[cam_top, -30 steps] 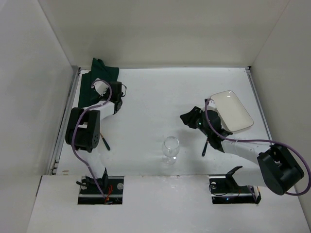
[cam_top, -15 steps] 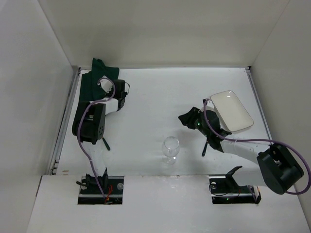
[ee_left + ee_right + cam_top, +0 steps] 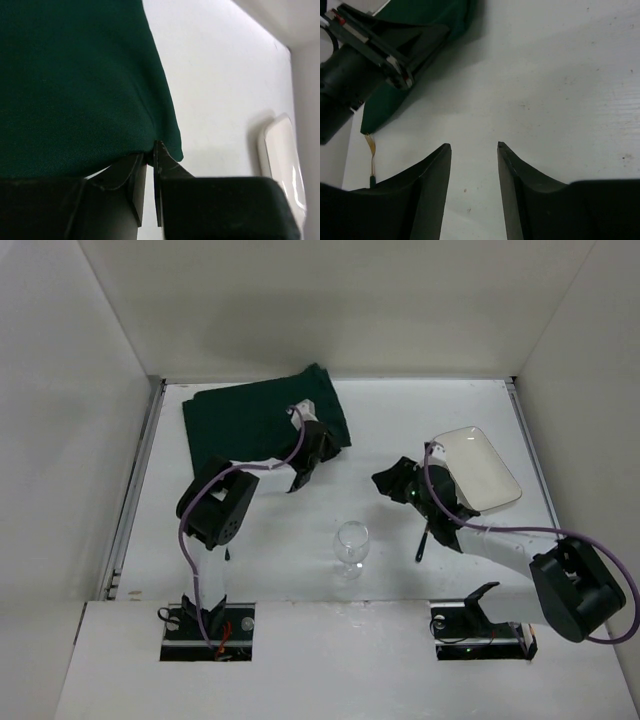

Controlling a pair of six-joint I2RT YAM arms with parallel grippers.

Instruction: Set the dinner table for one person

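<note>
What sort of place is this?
Probably a robot test cell, not a home: bare white walls box in the dinner table, and the left arm and right arm are mounted at its near edge.

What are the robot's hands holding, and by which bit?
The left gripper pinches the green cloth by a corner. The right gripper is open and holds nothing.

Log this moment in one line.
left gripper: shut on placemat corner | right gripper: open, empty | wine glass: upright | plate: empty
</note>
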